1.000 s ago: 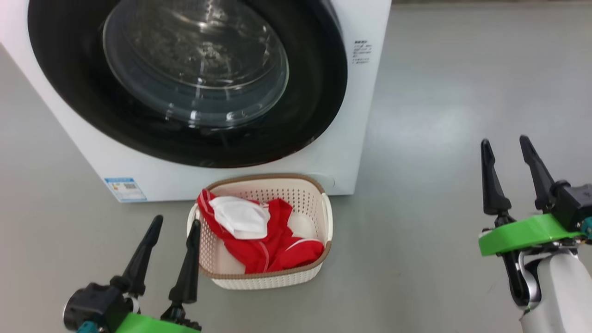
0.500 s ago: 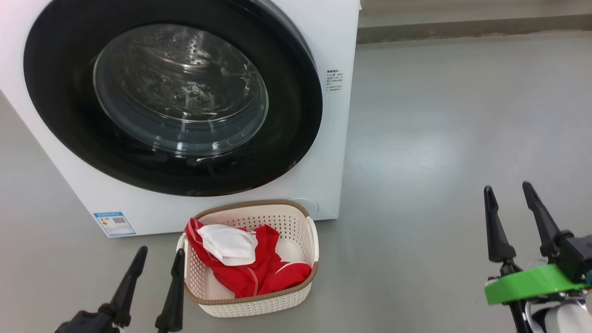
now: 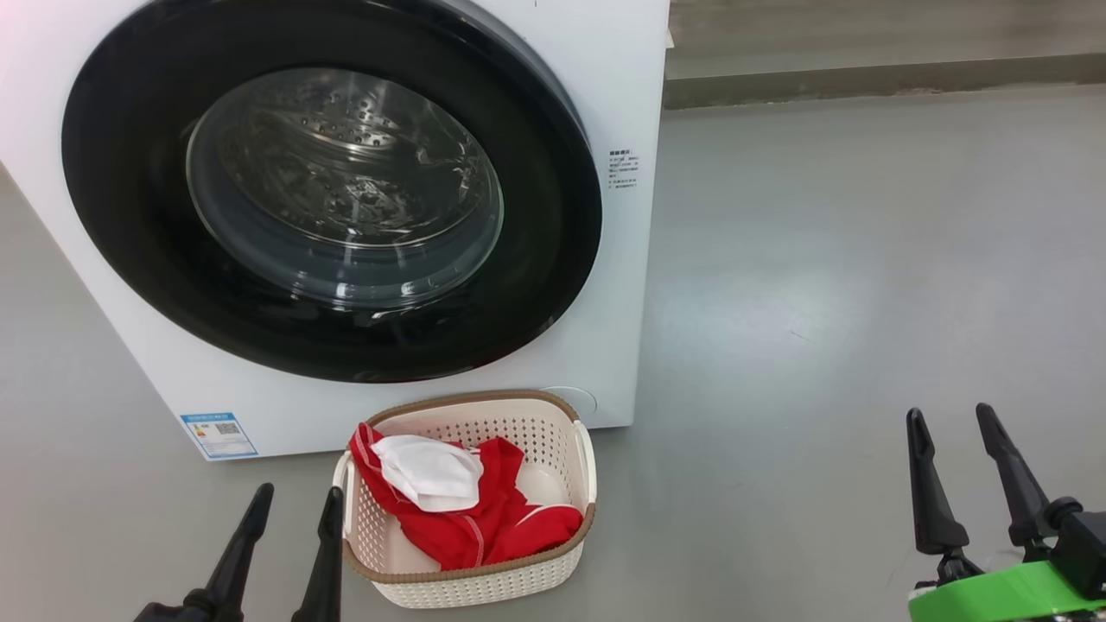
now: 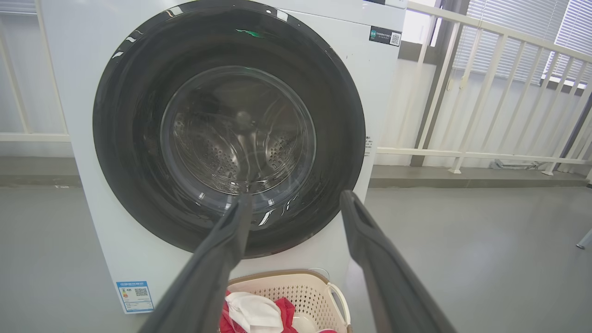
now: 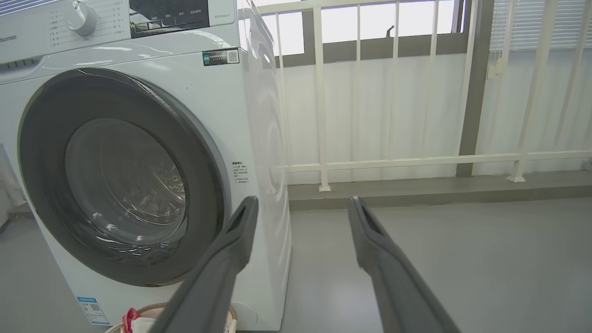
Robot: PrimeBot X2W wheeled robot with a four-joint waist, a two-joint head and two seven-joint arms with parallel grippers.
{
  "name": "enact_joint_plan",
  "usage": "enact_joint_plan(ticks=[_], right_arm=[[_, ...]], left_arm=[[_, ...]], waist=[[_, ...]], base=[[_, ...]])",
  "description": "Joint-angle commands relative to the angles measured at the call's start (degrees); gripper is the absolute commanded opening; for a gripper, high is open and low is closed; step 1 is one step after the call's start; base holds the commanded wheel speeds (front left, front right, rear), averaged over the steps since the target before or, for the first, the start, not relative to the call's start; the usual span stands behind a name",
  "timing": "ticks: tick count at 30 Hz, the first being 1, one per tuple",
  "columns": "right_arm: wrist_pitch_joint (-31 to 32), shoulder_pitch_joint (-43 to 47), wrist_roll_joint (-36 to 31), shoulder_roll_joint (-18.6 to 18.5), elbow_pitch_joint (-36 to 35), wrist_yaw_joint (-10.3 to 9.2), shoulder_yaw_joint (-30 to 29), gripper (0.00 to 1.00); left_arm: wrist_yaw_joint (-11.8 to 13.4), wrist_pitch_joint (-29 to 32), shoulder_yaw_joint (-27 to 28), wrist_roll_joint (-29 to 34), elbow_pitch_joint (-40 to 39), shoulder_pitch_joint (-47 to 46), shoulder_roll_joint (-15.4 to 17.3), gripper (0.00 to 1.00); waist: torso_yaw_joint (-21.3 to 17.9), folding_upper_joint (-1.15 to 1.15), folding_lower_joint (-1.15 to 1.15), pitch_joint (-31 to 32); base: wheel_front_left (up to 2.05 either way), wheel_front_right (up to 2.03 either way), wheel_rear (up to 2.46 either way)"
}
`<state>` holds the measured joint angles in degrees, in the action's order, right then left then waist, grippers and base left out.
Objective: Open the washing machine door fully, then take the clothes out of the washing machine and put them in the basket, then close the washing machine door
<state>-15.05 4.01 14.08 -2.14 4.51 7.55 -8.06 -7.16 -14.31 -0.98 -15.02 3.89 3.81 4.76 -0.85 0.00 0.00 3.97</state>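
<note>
White front-loading washing machine (image 3: 622, 86) upper left, black-rimmed glass door (image 3: 346, 190) shut, cream perforated basket (image 3: 484, 396) of red clothes (image 3: 467, 536) below it (long axis across frame), railing (image 5: 319, 92) behind, left and right jaws spread, empty.

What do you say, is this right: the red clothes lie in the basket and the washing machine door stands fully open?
One mistake: the washing machine door is shut, as the head view shows. The red clothes do lie in the basket.

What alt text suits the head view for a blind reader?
A white washing machine with its black-rimmed door shut stands on a grey floor. In front, a cream basket holds red and white clothes. The left gripper and right gripper are open, empty.
</note>
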Motion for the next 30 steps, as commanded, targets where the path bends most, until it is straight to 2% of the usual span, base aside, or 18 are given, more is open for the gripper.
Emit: enact_joint_plan(ticks=[1,23,24,30], right_arm=[[0.0,-0.6,0.4,-0.8,-1.5,-0.06,1.8,1.00],[0.0,0.7,1.8,-0.7,-1.5,-0.06,1.9,1.00],[0.0,1.7,1.7,0.1,0.0,0.00,0.6,0.00],[0.0,3.3,1.8,1.5,5.4,0.00,1.1,0.00]], left_arm=[[-0.3,-0.7,2.2,0.7,-1.7,-0.8,0.4,1.00],[-0.3,-0.7,3.5,0.9,-2.6,-0.7,-0.5,1.00],[0.0,0.0,1.4,0.8,-0.9,0.1,-0.7,0.00],[0.1,0.2,0.7,0.7,4.1,2.0,-1.8,0.00]], waist=[[0.0,0.00,0.00,0.1],[0.2,0.00,0.00,-0.1],[0.1,0.00,0.00,-0.1],[0.2,0.00,0.00,-0.1]], base=[[0.00,0.00,0.00],[0.00,0.00,0.00],[0.00,0.00,0.00],[0.00,0.00,0.00]])
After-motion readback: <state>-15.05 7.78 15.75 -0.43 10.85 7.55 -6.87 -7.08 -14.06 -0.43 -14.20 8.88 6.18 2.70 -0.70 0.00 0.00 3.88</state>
